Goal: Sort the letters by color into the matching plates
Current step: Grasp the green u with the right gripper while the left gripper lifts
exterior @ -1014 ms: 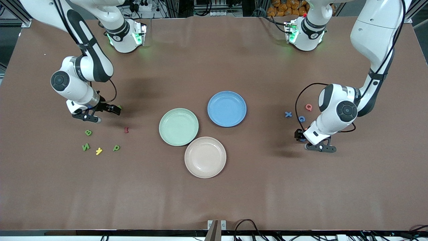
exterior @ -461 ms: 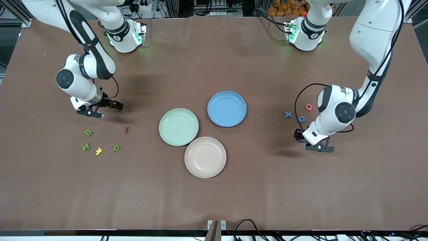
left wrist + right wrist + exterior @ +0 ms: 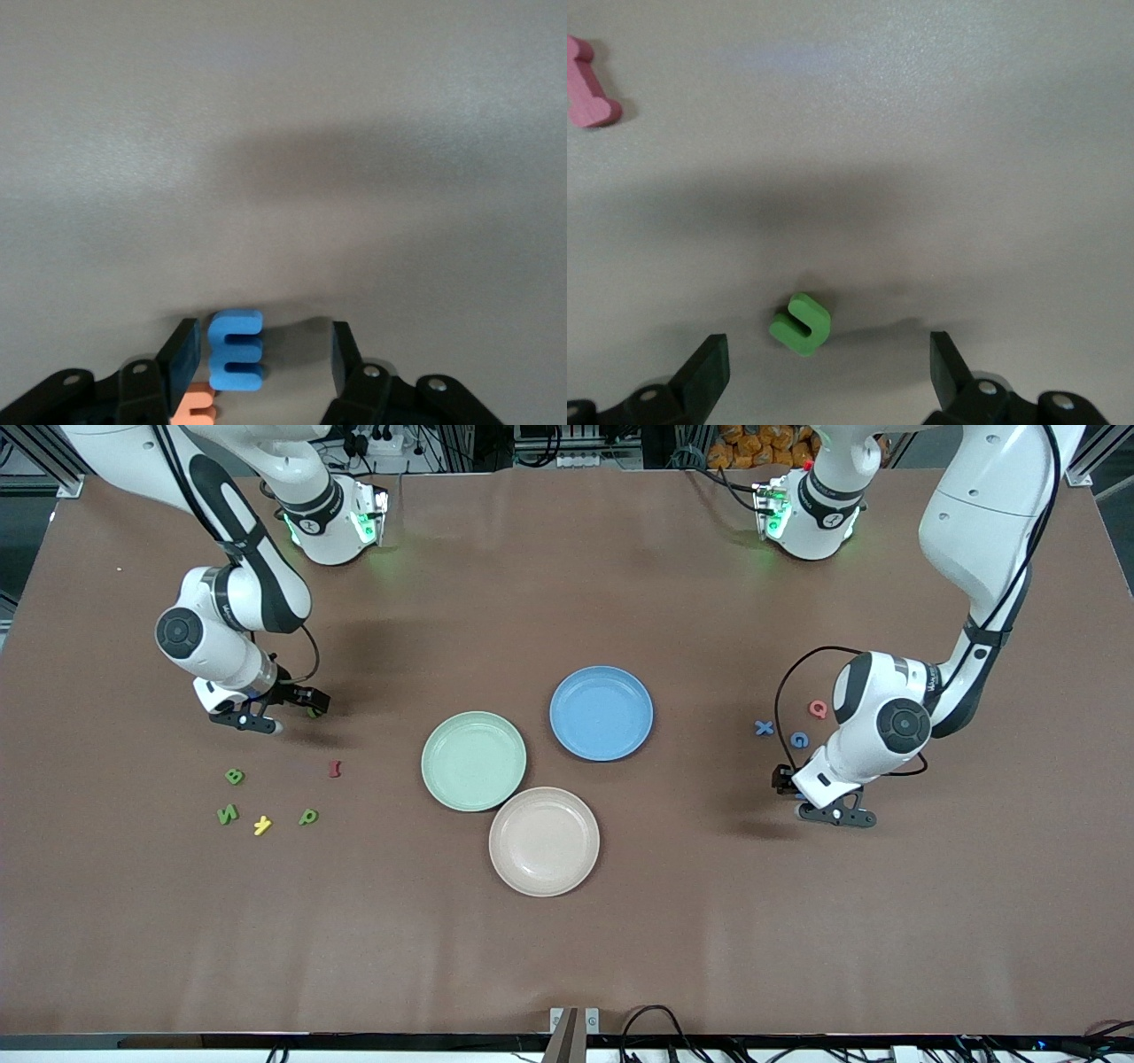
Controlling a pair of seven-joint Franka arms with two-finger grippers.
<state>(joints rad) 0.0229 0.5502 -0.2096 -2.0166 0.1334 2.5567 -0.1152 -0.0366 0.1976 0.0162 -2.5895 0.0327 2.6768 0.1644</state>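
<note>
Blue foam, an E, lies flat on the brown worktop between the half-parted fingers of the left gripper, one finger just beside it and the other finger a little apart; nothing is gripped yet, and an orange letter lies against the E by the nearer finger. To pinch well, the gripper should centre on the E alone, so the orange piece is not caught too, then carry it to the blue plate. At the right arm's end of the worktop a green U lies between the wide-open fingers of the right gripper, low over it and holding nothing; it is bound for the green plate. A blue X and blue G lie near the left gripper, with a red Q beside them. A green B, green N and green P lie nearer the front camera than the right gripper, among a yellow letter and a red I. Mid-worktop, the green, blue and beige plate sit close together. All three are bare.
</note>
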